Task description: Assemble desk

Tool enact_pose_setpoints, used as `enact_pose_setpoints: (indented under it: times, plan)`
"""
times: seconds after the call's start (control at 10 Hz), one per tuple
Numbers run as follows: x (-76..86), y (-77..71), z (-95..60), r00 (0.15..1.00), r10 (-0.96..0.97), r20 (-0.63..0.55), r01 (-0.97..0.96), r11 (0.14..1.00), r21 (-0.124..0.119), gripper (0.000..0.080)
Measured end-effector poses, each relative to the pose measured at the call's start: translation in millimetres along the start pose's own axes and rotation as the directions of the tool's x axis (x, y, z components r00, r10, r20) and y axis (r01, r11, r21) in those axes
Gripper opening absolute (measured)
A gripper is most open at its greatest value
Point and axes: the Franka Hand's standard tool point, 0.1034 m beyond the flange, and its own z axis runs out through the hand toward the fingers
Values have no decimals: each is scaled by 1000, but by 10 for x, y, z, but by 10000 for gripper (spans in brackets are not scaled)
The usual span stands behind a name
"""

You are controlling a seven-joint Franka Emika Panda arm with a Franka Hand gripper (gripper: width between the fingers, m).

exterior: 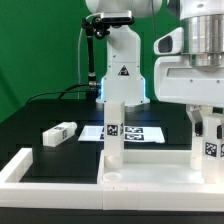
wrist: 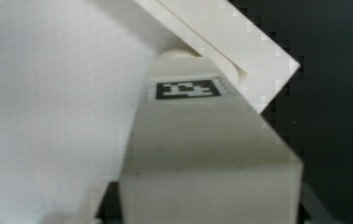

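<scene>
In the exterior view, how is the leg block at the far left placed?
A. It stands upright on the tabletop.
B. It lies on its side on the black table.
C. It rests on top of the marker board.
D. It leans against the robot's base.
B: the leg block lies flat on the black table, apart from the marker board and the tabletop.

This is a robotics lab: a robot arm [exterior: 120, 62] stands at the far edge of a black counter [exterior: 40, 115] before a green backdrop [exterior: 40, 40], with a marker board [exterior: 135, 132] of black-and-white tags and a border rail [exterior: 25, 163] along the near edge.
</scene>
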Motion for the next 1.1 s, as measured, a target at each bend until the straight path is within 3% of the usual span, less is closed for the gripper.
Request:
enact_pose_setpoints:
  times: [0.3,0.6,1.1]
  plan:
    - [-37,32,2,901,433,32,-433,901,1,288]
    - [-61,33,-4,745,667,30,-667,745,-7,289]
    - [18,95,-12,651,759,10,-759,651,-9,294]
